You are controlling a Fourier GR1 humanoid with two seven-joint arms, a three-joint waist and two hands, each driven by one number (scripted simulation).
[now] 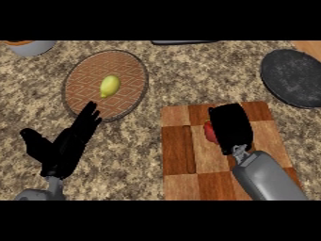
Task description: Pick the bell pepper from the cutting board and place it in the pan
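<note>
**One red sliver showing, grasp unconfirmed**

Head view: my right hand (228, 128) sits over the cutting board (180, 160) and covers the bell pepper (209, 132). Only a red edge of the pepper shows, at the hand's left side. From this angle I cannot tell whether the hand has closed on the pepper or merely hovers above it.

My worry is lifting without a proper wrap. The pepper could roll off across the board or simply be left where it lies.

The pan (298, 77) lies well apart, up and to the right on the surface (190, 80), and I see nothing standing in that path.

My left hand (62, 149) rests spread, fingers up, at the lower left. It is just beside the rim of a brown plate (128, 70) carrying a lemon (109, 86). A grey bowl (31, 47) sits at the far upper left, out of the way.
</note>
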